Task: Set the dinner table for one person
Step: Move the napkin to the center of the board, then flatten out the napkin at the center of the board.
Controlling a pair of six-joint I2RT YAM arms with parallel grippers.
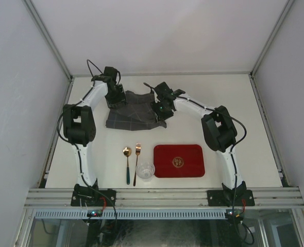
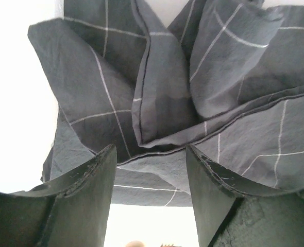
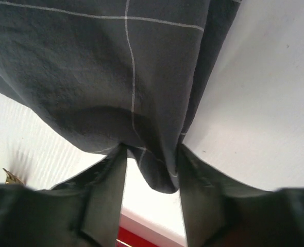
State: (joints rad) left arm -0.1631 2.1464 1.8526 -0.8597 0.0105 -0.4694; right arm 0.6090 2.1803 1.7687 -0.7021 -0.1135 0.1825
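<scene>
Off-white bench (image 1: 234, 98) lies under everything, arm bases at its near edge. Dark checked cloth (image 1: 134, 117) sits rumpled at far middle, probably being spread as a placemat. Left gripper (image 1: 116, 96) at its far-left edge, jaws wide, pinching nothing. Right gripper (image 1: 161, 109) at its right corner, jaws parted, cloth tip loose between. Spoon (image 1: 127, 163), fork (image 1: 136, 162), glass cup (image 1: 145, 171) and red tray (image 1: 179, 160) sit near the front. Cloth edges under the grippers hidden; tray emblem unreadable.

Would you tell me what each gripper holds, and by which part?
Left gripper: open, nothing held. A corner of the dark grey checked cloth lies between the fingers of the right gripper; whether gripped cannot be told.
</scene>
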